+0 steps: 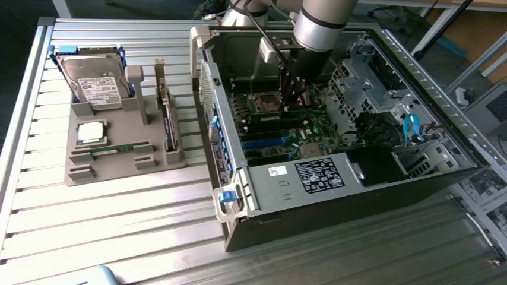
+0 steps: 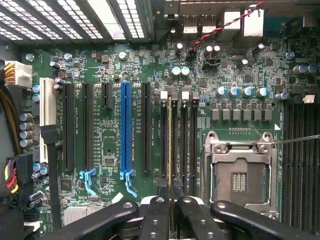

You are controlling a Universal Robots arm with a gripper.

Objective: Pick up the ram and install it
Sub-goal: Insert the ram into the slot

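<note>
Gripping ram [image 2: 170,150] edge-on, hand [image 2: 171,210] prob. over slot.

ram [image 2: 170,145] edge-on, claw [image 2: 170,210] cropped

Robotics lab: slatted alu bench [image 1: 119,208], open PC case [image 1: 333,178]

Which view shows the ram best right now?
Wrist view. The ram shows edge-on as a thin strip standing in a motherboard slot, its near end between the shut claw's fingers. In the exterior view the claw reaches down into the PC case and the ram can't be made out.
</note>
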